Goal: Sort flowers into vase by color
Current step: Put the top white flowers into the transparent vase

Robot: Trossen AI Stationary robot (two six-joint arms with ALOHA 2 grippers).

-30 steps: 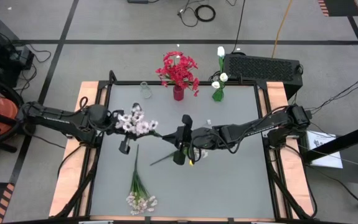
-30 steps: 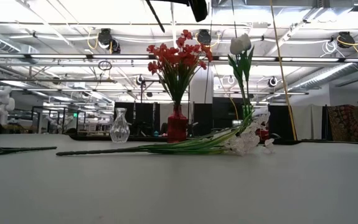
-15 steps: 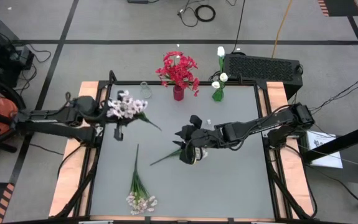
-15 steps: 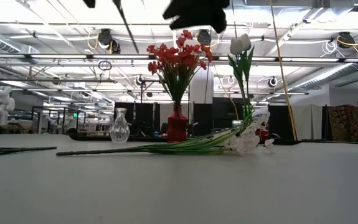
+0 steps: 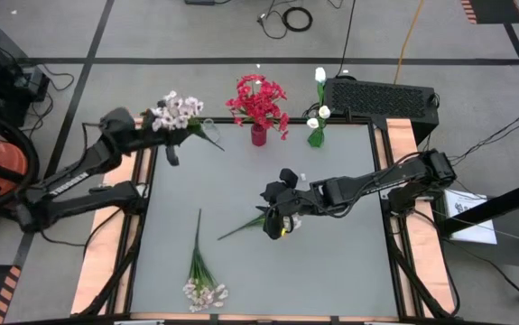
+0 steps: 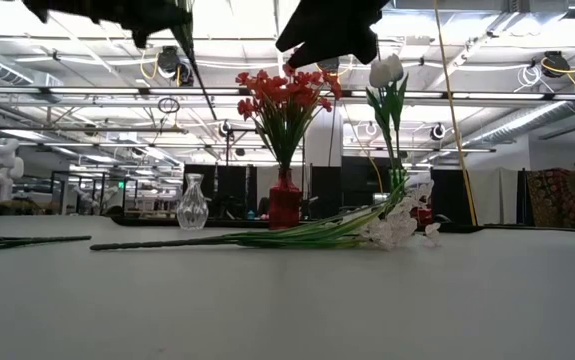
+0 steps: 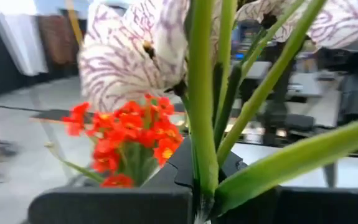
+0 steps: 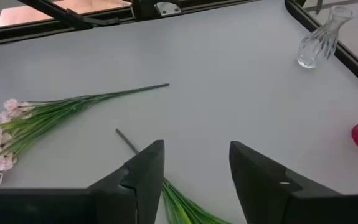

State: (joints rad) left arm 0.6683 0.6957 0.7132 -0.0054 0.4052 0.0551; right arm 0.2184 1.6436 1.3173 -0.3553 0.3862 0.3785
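Lifted pale flowers (image 5: 176, 111) sit clamped in left pincer (image 5: 171, 135).

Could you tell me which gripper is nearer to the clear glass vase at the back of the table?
The left gripper, shut on a pinkish-white flower stem, hovers beside the clear glass vase. The right gripper is open over mid-table, well away.

Inside a robotics lab: exposed ceiling trusses (image 6: 487, 95), taped concrete floor (image 5: 151, 36), loose cables (image 5: 295, 16) beyond a framed grey counter (image 5: 331, 262).
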